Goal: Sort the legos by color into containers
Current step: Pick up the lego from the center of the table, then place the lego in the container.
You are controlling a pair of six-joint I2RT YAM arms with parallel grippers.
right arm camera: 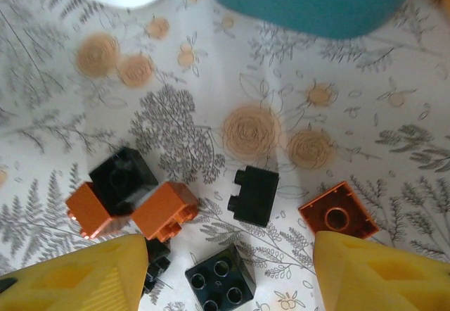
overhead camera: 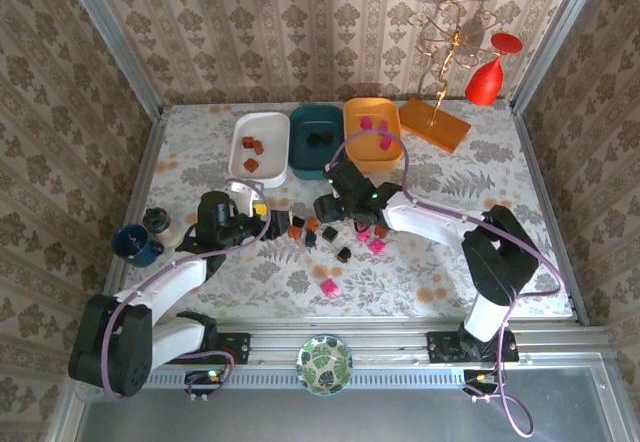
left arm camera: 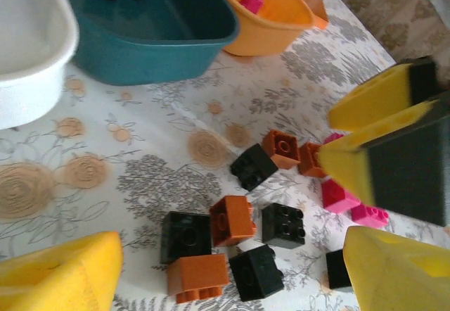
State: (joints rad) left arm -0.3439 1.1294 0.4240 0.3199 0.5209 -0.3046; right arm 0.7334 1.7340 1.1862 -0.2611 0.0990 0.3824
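Three tubs stand at the back: white [overhead camera: 260,147] with brown-orange bricks, dark teal [overhead camera: 317,140] with black ones, orange [overhead camera: 372,134] with pink ones. Loose legos [overhead camera: 318,232] lie scattered in front of them. My left gripper [overhead camera: 266,224] hangs open over a cluster: black bricks [left arm camera: 185,235] [left arm camera: 283,224] [left arm camera: 256,272] and orange bricks [left arm camera: 232,219] [left arm camera: 197,277] lie between its yellow fingers [left arm camera: 56,276]. My right gripper [overhead camera: 332,208] is open low over the table, a black brick [right arm camera: 220,279] between its fingers [right arm camera: 380,272], another black brick [right arm camera: 254,195] and orange ones [right arm camera: 337,211] [right arm camera: 165,210] just ahead.
A flat orange board with a gold wire stand [overhead camera: 436,122] and a red glass [overhead camera: 488,74] sit at the back right. A dark blue cup [overhead camera: 135,245] and a small jar [overhead camera: 160,224] stand at the left. A lone pink brick [overhead camera: 328,286] lies nearer me. A patterned dish [overhead camera: 324,364] rests on the rail.
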